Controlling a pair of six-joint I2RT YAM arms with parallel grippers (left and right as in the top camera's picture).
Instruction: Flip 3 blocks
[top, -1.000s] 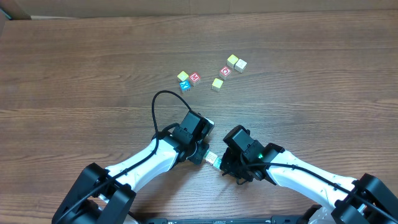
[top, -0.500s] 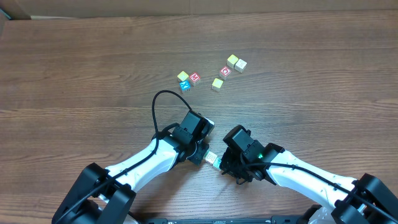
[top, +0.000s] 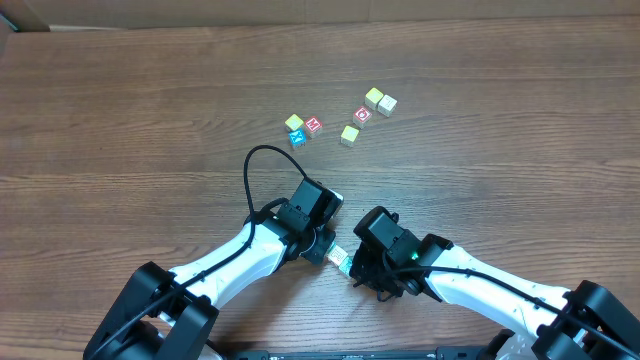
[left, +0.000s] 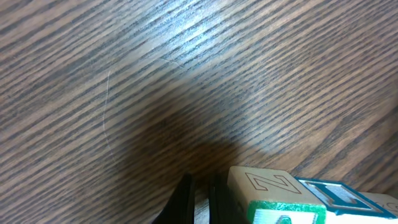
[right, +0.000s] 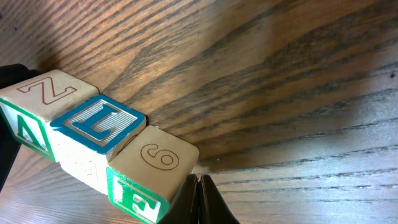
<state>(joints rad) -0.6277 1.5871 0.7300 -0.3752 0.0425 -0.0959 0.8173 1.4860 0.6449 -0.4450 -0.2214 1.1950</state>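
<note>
Three blocks (right: 93, 124) in row on desk (right: 280, 93); left gripper (left: 200, 194) closed, empty, beside row's Z end; right gripper (right: 199, 196) closed, empty, beside 6 end.

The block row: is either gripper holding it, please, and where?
Nothing is gripped: the left gripper and right gripper, both shut, flank the block row at its Z and 6 ends.
</note>
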